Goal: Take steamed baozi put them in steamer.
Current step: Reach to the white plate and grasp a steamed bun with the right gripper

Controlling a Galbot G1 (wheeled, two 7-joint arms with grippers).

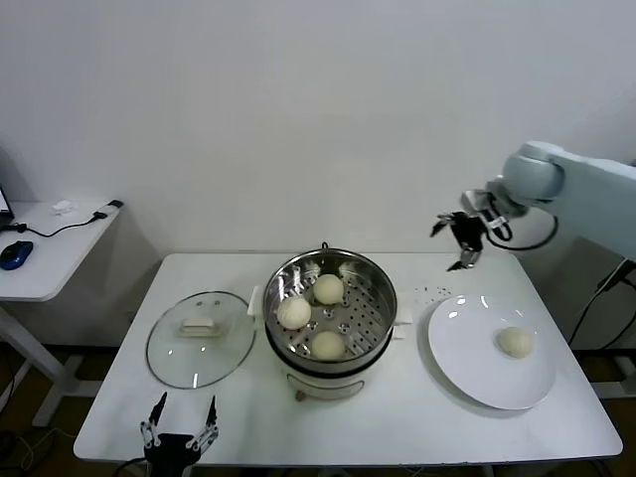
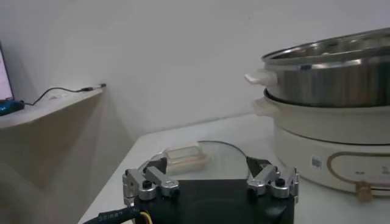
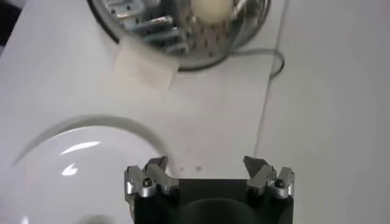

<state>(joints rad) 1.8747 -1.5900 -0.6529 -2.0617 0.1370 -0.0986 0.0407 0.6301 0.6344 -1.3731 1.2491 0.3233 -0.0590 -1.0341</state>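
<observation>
I see a white counter [image 1: 417, 422] against a plain wall. Nearest me, my left gripper [image 1: 180, 425] sits parked at the front edge, fingers wide. Three baozi fill the steamer [image 1: 370, 281]. The last baozi [image 1: 515, 342] lies on the plate [image 1: 467, 358], at about five o'clock from my empty, wide-open right gripper [image 1: 460, 239], the nearer arm.
</observation>
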